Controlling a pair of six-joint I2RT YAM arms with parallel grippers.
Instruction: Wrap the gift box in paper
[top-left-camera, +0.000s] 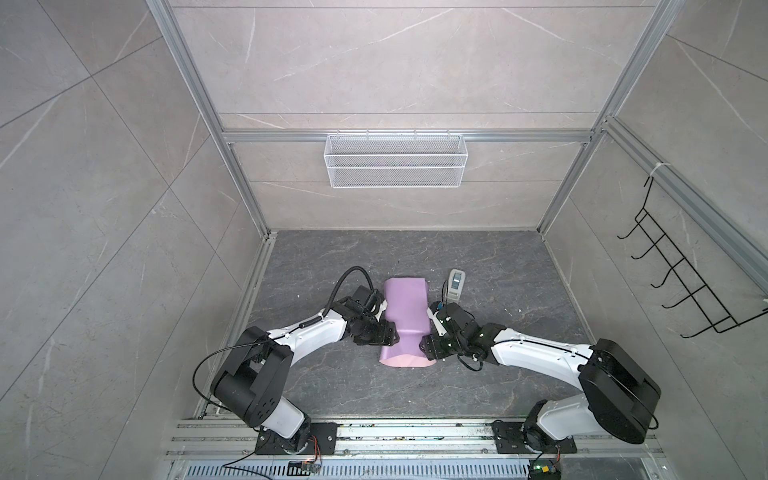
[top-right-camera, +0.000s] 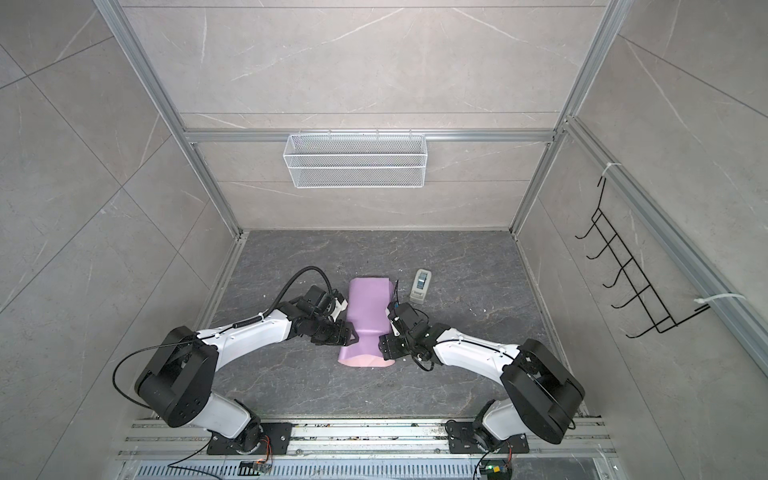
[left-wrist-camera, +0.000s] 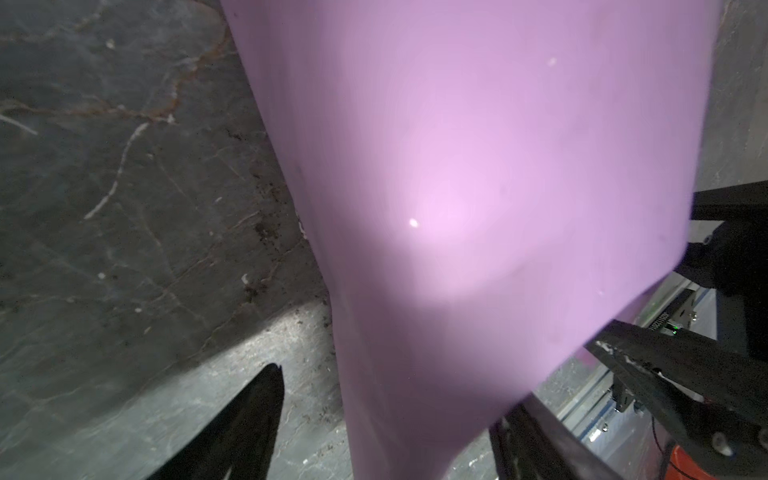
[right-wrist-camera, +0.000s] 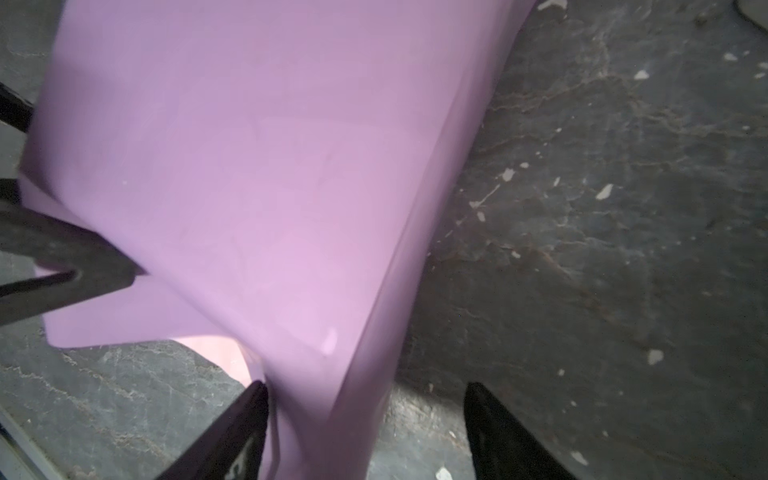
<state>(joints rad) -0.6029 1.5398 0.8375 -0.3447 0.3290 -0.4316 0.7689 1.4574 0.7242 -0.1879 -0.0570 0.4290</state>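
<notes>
The paper (top-left-camera: 405, 309) lies lilac side up mid-desk (top-left-camera: 498, 266), its long axis running from the near edge to the far edge. The gift box is out of sight, presumably underneath. The left fingers (left-wrist-camera: 245, 424) and right fingers (right-wrist-camera: 237, 428) flank its narrowed waist from opposite sides. Both pairs are spread wide, each straddling a side fold unclamped and equally near.

The large, thin sheet of lilac paper (top-left-camera: 405, 316) at the centre of both top views is smooth with a soft satin sheen. Its pale pink underside, showing at the lower edge, looks matt. The dark grey veined tabletop (top-left-camera: 498, 270) resembles matt stone and is flecked with pale crumbs. The white mesh basket (top-left-camera: 395, 166) at upper centre and the black hook rack (top-left-camera: 688, 270) at right are coated wire. The silver frame rail (top-left-camera: 291, 136) is brushed metal. The left arm's white shell (top-left-camera: 307, 336) is glossy plastic.
</notes>
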